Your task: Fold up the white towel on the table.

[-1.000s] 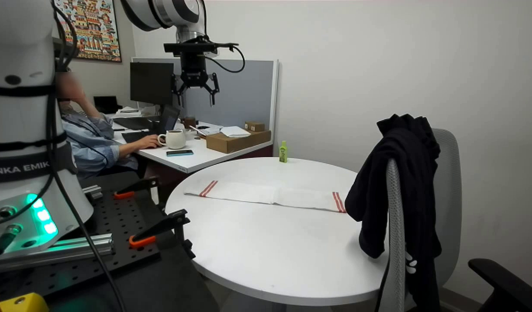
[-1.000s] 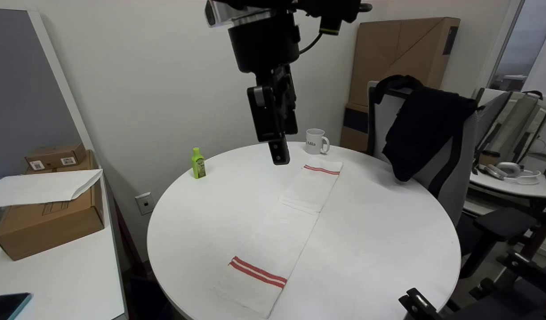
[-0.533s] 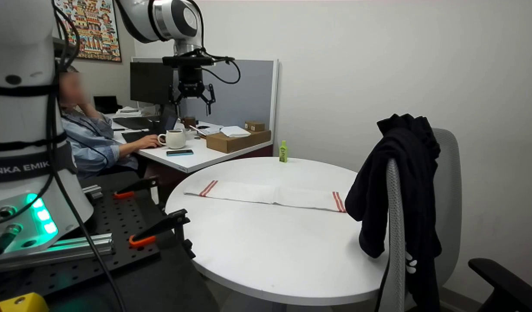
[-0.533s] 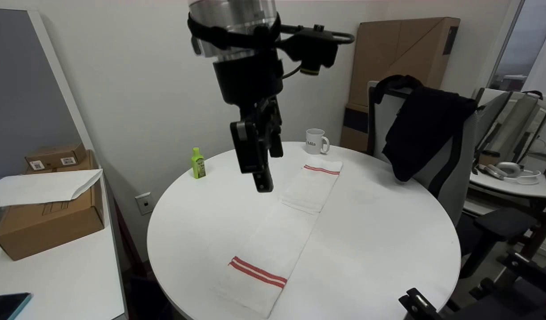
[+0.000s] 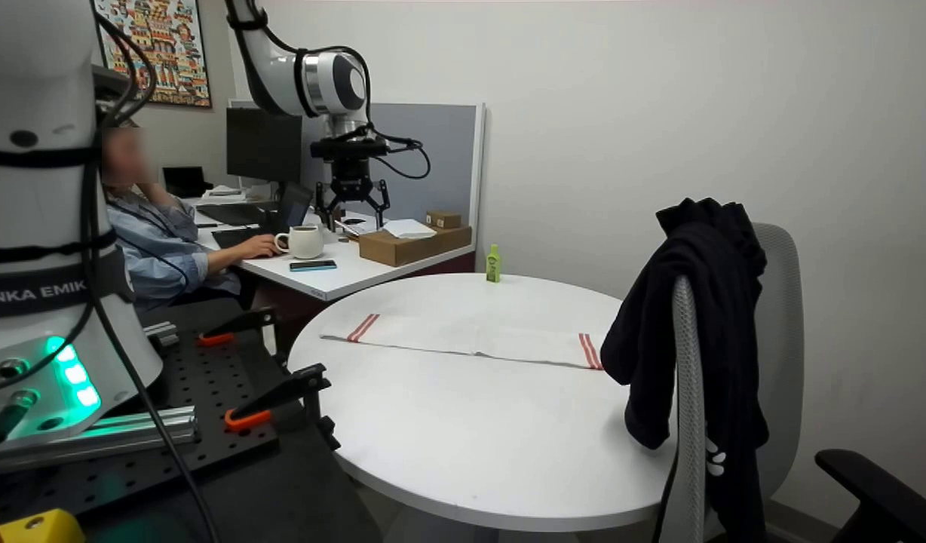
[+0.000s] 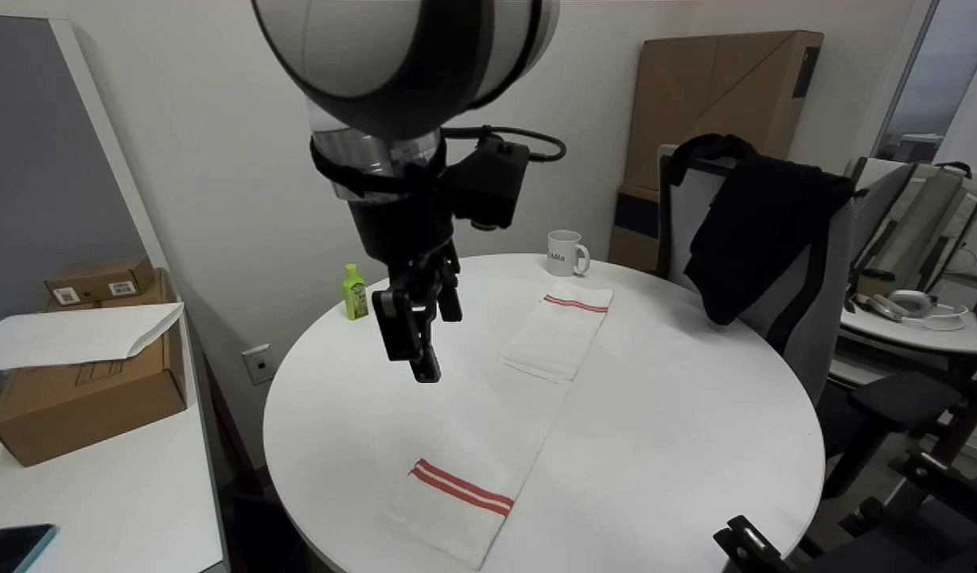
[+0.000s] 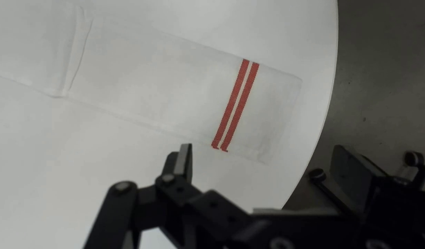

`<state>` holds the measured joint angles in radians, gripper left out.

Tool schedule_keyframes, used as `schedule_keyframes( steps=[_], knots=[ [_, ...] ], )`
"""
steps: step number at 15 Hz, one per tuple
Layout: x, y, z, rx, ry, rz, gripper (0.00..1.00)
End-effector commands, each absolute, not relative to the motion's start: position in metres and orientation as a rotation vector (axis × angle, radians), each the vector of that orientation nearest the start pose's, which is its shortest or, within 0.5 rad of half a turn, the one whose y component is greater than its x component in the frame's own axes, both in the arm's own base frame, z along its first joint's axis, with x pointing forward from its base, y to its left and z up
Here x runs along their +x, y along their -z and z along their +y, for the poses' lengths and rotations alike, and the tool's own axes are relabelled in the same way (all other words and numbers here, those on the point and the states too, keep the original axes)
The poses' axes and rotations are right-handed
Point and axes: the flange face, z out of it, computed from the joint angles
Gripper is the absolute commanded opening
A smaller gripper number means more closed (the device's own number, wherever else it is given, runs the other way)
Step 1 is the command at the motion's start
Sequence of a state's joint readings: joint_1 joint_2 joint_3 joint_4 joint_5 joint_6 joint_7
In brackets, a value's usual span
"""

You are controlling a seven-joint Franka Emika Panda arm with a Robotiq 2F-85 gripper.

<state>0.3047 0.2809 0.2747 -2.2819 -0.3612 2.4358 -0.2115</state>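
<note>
Plainly, the jaws hang spread in the air above the round desk [image 5: 470, 437], where the white towel [image 7: 157, 81] lies flat in a long strip.

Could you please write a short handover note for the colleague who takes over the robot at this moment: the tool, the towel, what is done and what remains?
Tool: open, holding nothing, above the table and not touching the towel.
White towel: flat on the table in a long strip, red stripes near each end, a crosswise edge near the middle. I cannot tell how many layers it has.
Also on the table: green bottle and white mug, near the rim.
Done: no compact fold yet.
Left: grip the towel and fold it up; the striped end near the tool looks like a sensible start.
</note>
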Motion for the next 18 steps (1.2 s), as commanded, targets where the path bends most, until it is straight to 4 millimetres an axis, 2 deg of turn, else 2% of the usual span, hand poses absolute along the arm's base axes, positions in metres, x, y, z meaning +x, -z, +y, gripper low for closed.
schedule_keyframes(
  steps=[1, 5, 10, 13, 18],
  knots=[
    [0.467, -0.198, 0.306, -2.819, -0.116, -1.65, 1.0],
    [0.479, -0.159, 0.312, -2.813, -0.187, -1.57, 1.0],
    [0.473, -0.112, 0.314, -2.81, -0.269, -1.48, 1.0],
    [0.465, -0.094, 0.319, -2.803, -0.289, -1.472, 1.0],
    [0.447, -0.075, 0.332, -2.79, -0.288, -1.523, 1.0]
  ],
)
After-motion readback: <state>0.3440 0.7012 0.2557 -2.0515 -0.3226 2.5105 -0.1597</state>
